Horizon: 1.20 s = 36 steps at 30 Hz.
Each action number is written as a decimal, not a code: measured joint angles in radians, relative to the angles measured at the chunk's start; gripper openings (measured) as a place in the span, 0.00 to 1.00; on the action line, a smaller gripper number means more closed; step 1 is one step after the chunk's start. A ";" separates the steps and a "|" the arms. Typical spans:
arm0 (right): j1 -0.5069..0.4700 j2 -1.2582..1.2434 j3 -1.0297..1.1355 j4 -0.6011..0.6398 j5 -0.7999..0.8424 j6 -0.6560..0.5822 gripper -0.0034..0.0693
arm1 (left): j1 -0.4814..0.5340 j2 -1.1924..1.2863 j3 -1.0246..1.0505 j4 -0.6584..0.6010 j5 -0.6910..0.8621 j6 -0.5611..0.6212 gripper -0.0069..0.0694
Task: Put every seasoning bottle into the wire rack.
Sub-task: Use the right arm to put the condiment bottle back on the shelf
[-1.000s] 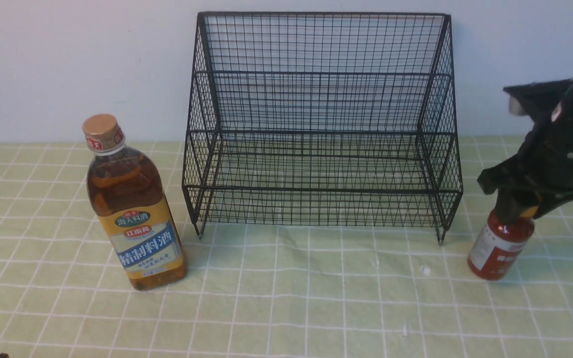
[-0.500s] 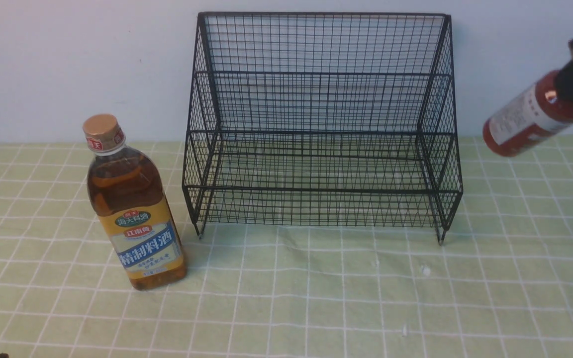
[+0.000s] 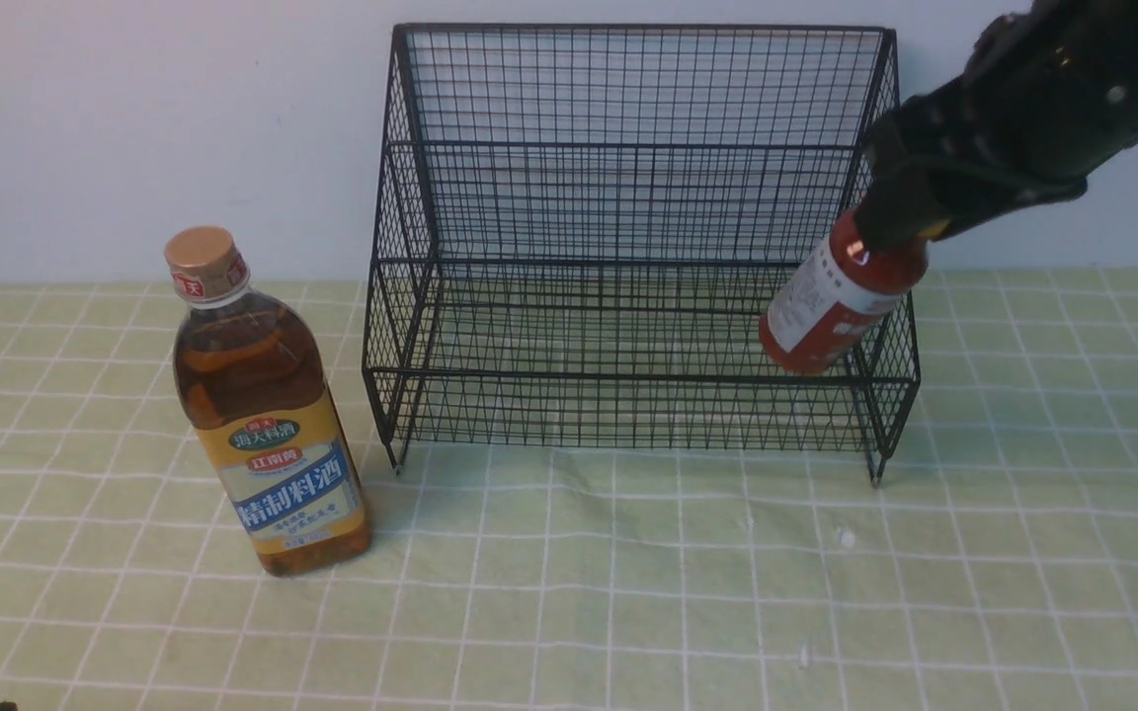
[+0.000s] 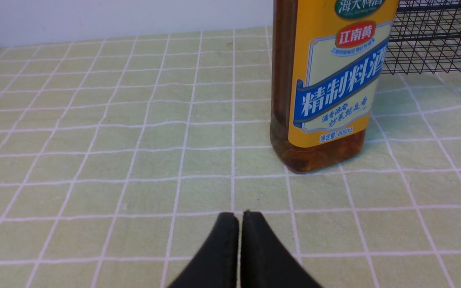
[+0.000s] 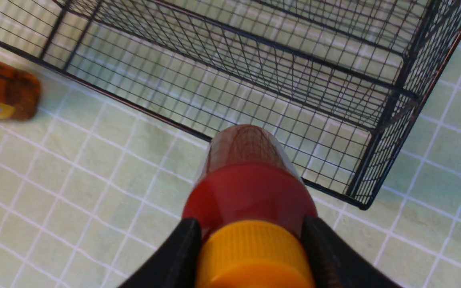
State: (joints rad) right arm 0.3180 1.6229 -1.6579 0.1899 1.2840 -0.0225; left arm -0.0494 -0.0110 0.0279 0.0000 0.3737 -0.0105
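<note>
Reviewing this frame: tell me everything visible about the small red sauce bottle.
The small red sauce bottle has a glossy red body, seemingly plastic, a white label with print too small to read, and a ribbed yellow-orange cap. The right gripper clamps it at the cap, one finger on each side. It hangs tilted, base down and toward the robot's left, off the cloth, at the wire rack's front right corner. Nothing else visibly touches it.

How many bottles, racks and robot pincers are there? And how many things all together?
Bottles: 2 (tall amber bottle, small red bottle)
Racks: 1 (black wire rack)
Pincers: 2 (left pincer, right pincer)
Total: 5
</note>
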 joint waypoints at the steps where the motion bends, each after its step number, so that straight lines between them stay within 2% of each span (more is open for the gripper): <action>1: 0.002 0.022 0.000 -0.024 -0.002 0.017 0.45 | 0.000 0.000 0.000 0.000 0.000 0.000 0.08; 5: 0.002 0.052 0.000 -0.078 -0.052 0.055 0.45 | 0.000 0.000 0.000 0.000 0.000 0.000 0.08; 12: 0.002 0.061 -0.001 -0.103 -0.142 0.063 0.45 | 0.000 0.000 0.000 0.000 0.000 0.000 0.08; 32: 0.002 0.232 -0.002 -0.100 -0.168 0.058 0.45 | 0.000 0.000 0.000 0.000 0.000 0.000 0.08; 36: 0.002 0.250 -0.002 -0.101 -0.185 0.037 0.50 | 0.000 0.000 0.000 0.000 0.000 0.000 0.08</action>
State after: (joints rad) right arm 0.3201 1.8727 -1.6598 0.0891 1.0990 0.0144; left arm -0.0494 -0.0110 0.0279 0.0000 0.3737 -0.0105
